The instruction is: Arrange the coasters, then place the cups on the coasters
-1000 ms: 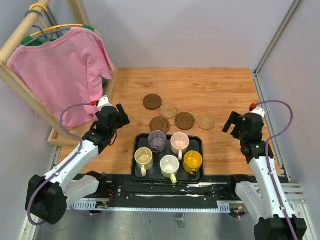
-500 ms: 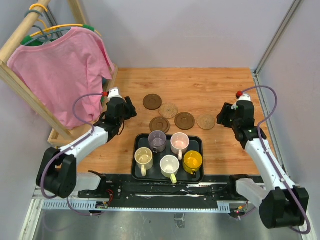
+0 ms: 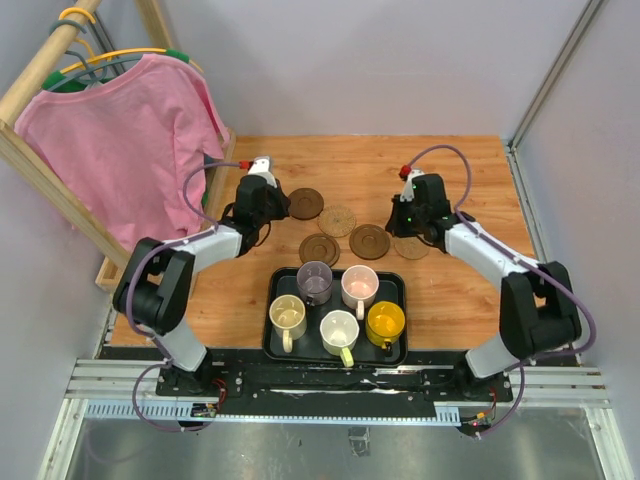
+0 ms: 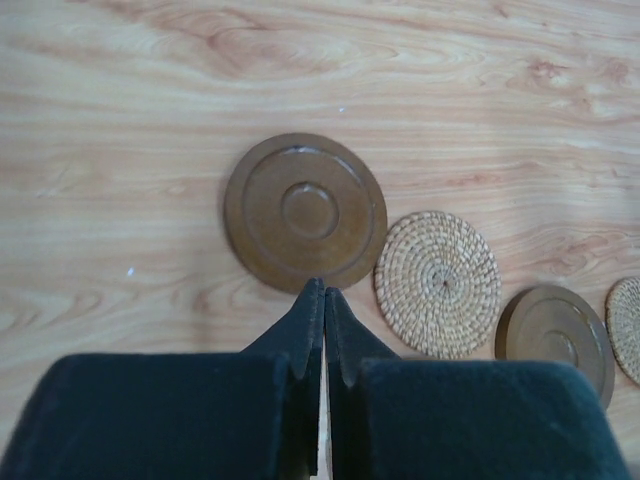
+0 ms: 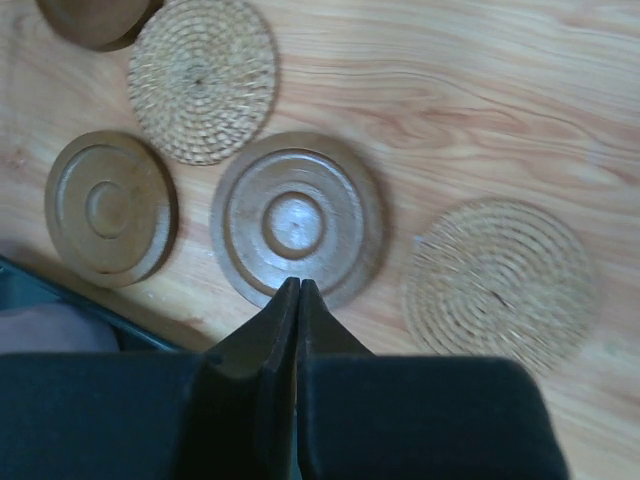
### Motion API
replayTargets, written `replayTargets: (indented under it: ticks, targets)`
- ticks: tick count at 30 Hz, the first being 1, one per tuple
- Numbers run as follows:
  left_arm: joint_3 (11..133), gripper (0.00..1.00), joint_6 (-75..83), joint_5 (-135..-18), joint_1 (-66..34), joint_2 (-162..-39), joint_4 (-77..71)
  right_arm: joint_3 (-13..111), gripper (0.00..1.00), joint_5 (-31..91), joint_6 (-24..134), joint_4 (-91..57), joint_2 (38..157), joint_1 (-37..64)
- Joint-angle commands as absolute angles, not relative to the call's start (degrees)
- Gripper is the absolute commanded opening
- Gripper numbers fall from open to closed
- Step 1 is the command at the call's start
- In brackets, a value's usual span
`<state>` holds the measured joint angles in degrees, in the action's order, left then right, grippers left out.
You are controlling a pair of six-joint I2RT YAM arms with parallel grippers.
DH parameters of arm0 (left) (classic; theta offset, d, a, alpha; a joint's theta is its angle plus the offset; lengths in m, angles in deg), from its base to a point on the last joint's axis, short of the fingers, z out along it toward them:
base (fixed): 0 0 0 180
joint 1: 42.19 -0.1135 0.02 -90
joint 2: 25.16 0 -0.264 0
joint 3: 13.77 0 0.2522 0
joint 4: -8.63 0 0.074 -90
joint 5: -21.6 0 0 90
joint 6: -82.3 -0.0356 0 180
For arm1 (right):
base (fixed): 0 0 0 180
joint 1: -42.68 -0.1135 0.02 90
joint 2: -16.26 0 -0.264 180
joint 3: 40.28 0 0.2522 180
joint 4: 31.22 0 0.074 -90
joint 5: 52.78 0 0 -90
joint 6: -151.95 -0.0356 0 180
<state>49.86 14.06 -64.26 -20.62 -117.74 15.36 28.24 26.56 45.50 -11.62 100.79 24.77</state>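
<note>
Only top view shows all cups (image 3: 315, 282) on tray (image 3: 403, 290). Arms stretched out; left gripper (image 4: 323, 290), right gripper (image 5: 298, 285) pinched together, coasters (image 4: 305, 212) just ahead.

Wooden table (image 3: 450, 170), grey walls (image 3: 380, 60)

1. The worktop (image 3: 450, 170) is light orange-brown wood with visible grain, closed in by grey walls (image 3: 350, 60) at its far and right edges.
2. A black rectangular tray (image 3: 392, 285) with rounded corners sits at the middle of the near edge, its long side parallel to that edge.
3. A wooden rack (image 3: 40, 70) stands along the left edge, its base touching the worktop.
4. A pink shirt (image 3: 120, 150) hangs from the rack on a yellow hanger (image 3: 120, 55), draping toward the far left corner.
5. A metal rail (image 3: 330, 400) runs beneath the near edge.
</note>
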Motion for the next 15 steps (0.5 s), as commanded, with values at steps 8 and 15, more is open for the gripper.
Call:
replayTargets:
  ticks: [8,15]
  targets:
    - [67.34,0.01,9.61,-73.02,-21.8,-135.95,17.65,35.7,0.01,19.53,45.66,-12.4,114.23,18.61]
    - [72.96,0.01,10.96,-79.04,-23.43,-141.67,14.06,39.9,0.01,20.76,45.24,-9.7,120.46,18.6]
